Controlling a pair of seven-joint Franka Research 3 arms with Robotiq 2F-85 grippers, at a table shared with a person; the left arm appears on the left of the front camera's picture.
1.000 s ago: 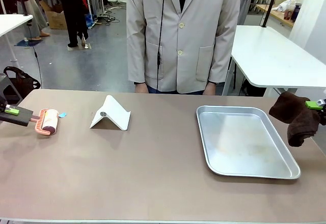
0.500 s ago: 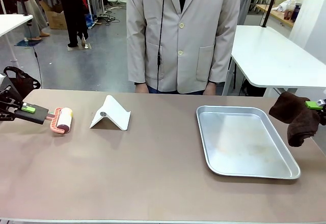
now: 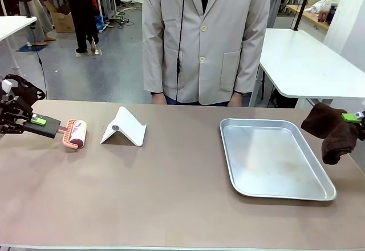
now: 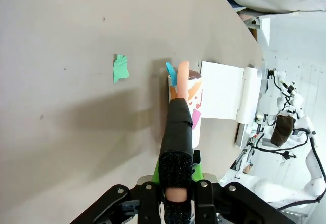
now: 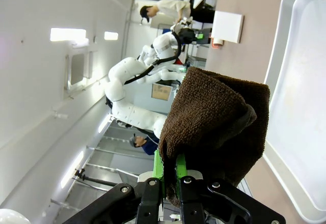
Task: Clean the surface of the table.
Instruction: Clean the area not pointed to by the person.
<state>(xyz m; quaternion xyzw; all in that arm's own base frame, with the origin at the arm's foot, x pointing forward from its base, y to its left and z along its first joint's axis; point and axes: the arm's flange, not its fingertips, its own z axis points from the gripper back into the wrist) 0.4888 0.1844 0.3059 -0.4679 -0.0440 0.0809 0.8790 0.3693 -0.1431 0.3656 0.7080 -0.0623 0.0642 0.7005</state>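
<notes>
Now, left pincer (image 3: 37, 121) tight on cylindrical pink lint roller (image 3: 76, 134), right pincer (image 3: 352, 117) tight on fuzzy brown cloth (image 3: 328, 132).

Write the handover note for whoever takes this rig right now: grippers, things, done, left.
Left gripper: shut on the lint roller handle, roller head low over the table, left end, near the white stand.
Right gripper: shut on the brown cloth, held in the air at the right edge, beside the metal tray.
Done: both tools in hand.
Left: a green scrap lies by the roller; roll it up, then probably wipe.
</notes>
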